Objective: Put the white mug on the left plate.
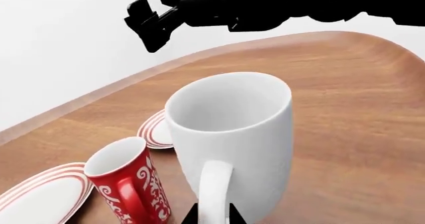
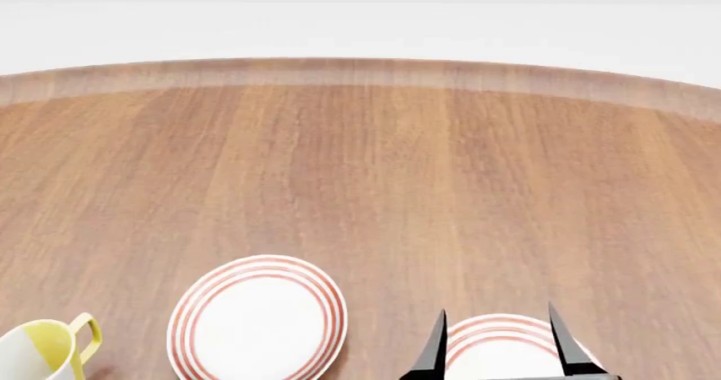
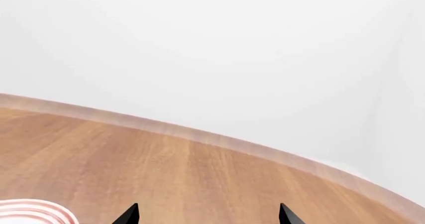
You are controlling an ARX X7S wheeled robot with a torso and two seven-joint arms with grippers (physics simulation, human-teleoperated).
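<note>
The white mug (image 1: 232, 129), large and plain, fills the left wrist view; it is out of the head view. My left gripper (image 1: 214, 216) is shut on its loop handle, one fingertip against each side. The left plate (image 2: 259, 317), white with red rings, lies on the table near the front; it also shows in the left wrist view (image 1: 40, 194), beside the mug. My right gripper (image 2: 498, 346) is open and empty above the other plate (image 2: 501, 339). Its fingertips also show in the right wrist view (image 3: 207, 215).
A small red mug with white swirls (image 1: 129, 184) stands close beside the white mug. A white mug with yellow inside and handle (image 2: 46, 350) stands left of the left plate. The right arm (image 1: 212, 7) hangs over the second plate (image 1: 156, 129). The round wooden table (image 2: 372, 177) stretches away.
</note>
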